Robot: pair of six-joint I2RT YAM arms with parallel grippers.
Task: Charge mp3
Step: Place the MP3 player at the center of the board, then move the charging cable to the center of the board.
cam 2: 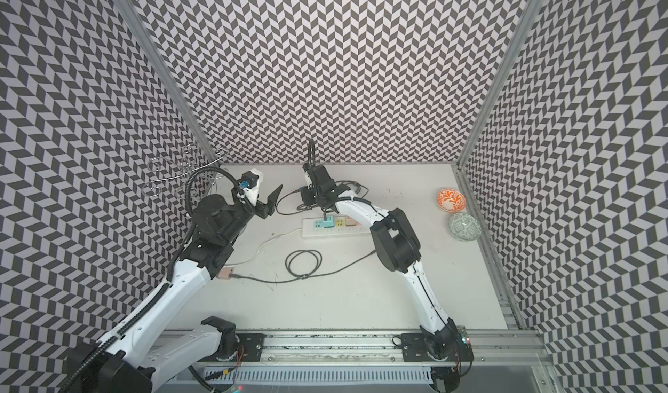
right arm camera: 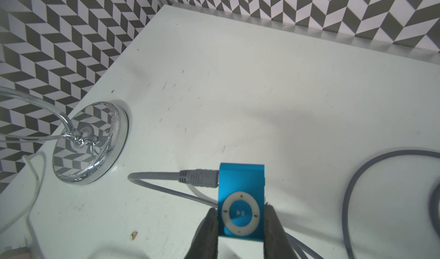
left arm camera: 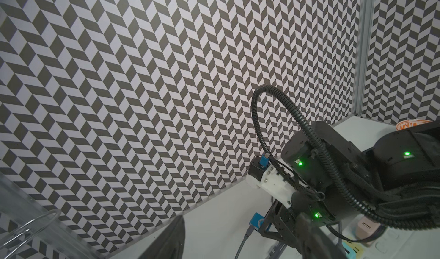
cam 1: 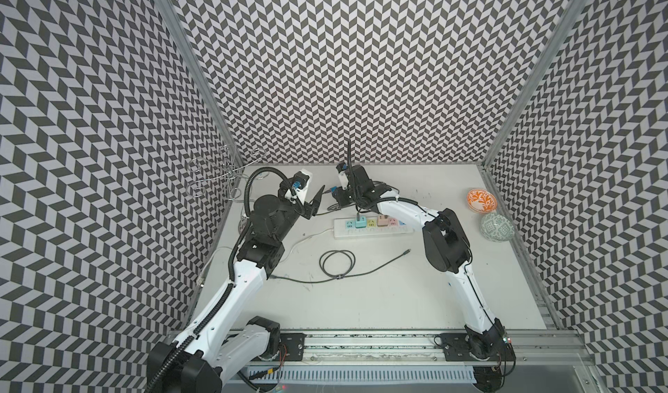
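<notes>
**Condition.** The small blue metal mp3 player with the white control ring (right arm camera: 241, 198) is gripped by the right end effector (right arm camera: 240, 224). Its fingers (right arm camera: 209, 229) are closed on the lower side edges only. The player is held over the back of the white worktop (right arm camera: 262, 91), behind the white power strip (cam 1: 372, 226). The moulded plug of the grey cable (right arm camera: 198, 178) is inserted in the player's side. Full seating cannot be confirmed. The left end effector (cam 1: 314, 201) is open and empty, well above the player.

**Hazards.**
- Plug extraction: if the player is carried away from the strip, the slack is taken up and the plug may be pulled out or side-loaded.
- Slip or rotation: only a narrow part of the smooth casing is clamped, so cable tension may pivot the player between the fingers.
- Drop: the player is held roughly 10 cm above the worktop. A release from height may jar the plug loose.
- Snagging: the cable loop may be caught by the open left end effector or dragged against the chrome wire stand with the mirrored round base (right arm camera: 90, 141).
</notes>
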